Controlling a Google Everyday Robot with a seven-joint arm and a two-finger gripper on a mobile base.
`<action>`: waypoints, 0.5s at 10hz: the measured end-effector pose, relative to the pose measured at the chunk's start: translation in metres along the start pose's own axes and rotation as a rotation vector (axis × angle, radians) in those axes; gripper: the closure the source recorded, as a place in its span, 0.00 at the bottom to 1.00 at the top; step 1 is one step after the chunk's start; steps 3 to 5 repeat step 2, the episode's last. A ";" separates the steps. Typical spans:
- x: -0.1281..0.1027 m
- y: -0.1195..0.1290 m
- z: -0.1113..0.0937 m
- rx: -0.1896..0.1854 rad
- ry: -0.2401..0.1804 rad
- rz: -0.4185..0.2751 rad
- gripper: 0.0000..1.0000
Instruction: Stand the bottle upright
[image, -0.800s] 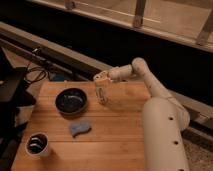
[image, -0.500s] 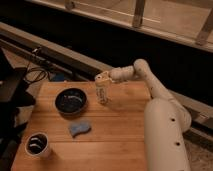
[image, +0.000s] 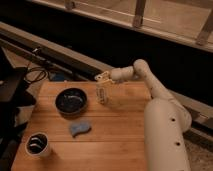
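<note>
- The gripper (image: 103, 79) sits atop the bottle (image: 102, 95) near the bench (image: 115, 142) far edge; we cannot tell its grip.
- We cannot tell whether we have let go of the standing bottle.

Dim, warm light falls on the brown wooden table (image: 116, 136) and the pale gripper (image: 102, 81) above its far side, with darkness behind.
</note>
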 end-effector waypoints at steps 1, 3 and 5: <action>-0.003 0.001 -0.009 0.011 -0.003 -0.003 0.23; -0.006 0.000 -0.010 0.007 -0.005 -0.003 0.30; -0.006 0.000 -0.010 0.007 -0.005 -0.003 0.30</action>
